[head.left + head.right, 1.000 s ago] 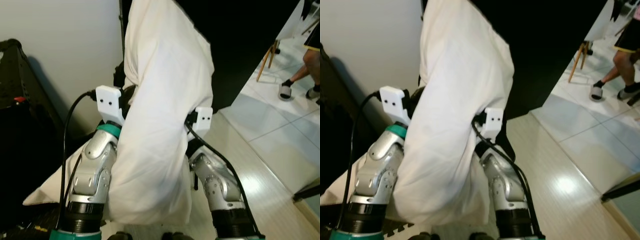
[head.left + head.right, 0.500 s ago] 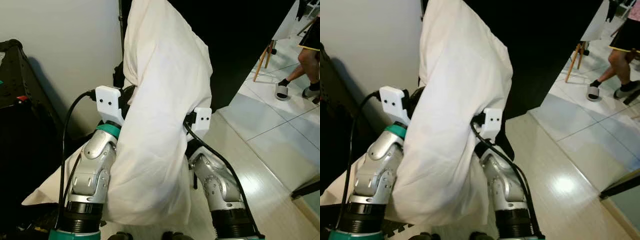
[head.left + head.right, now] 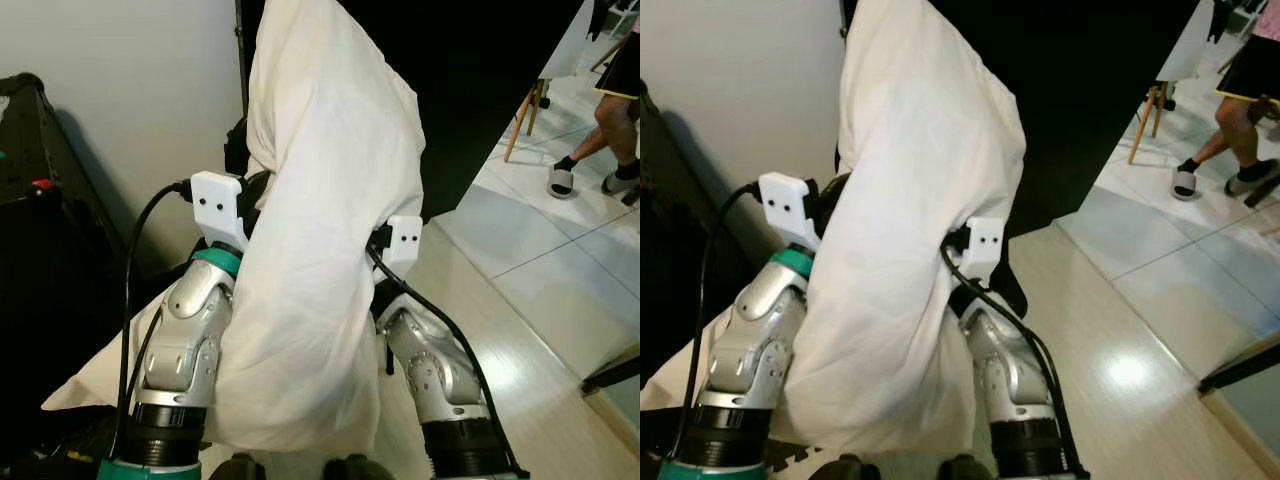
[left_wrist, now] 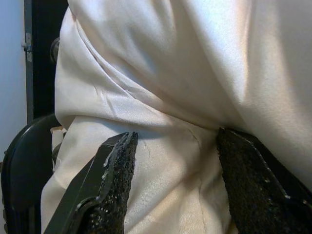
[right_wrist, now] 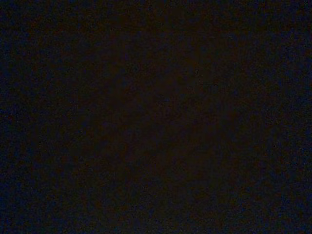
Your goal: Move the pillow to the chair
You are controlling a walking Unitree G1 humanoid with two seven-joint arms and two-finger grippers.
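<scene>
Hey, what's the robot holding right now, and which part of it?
The white pillow, squeezed upright between both arms at its mid-sides. The left hand presses its fabric with fingers apart. The right hand's grip cannot be told.

the left gripper had its two black fingers spread apart, with creased white pillow fabric pressed between them.

We see a pale glossy floor running from 3 to 5 o'clock, with tile seams further out. On it, toward 2 o'clock, stand a wooden chair leg and a person's sandalled foot; the held pillow's corner sticks out at 8 o'clock.
</scene>
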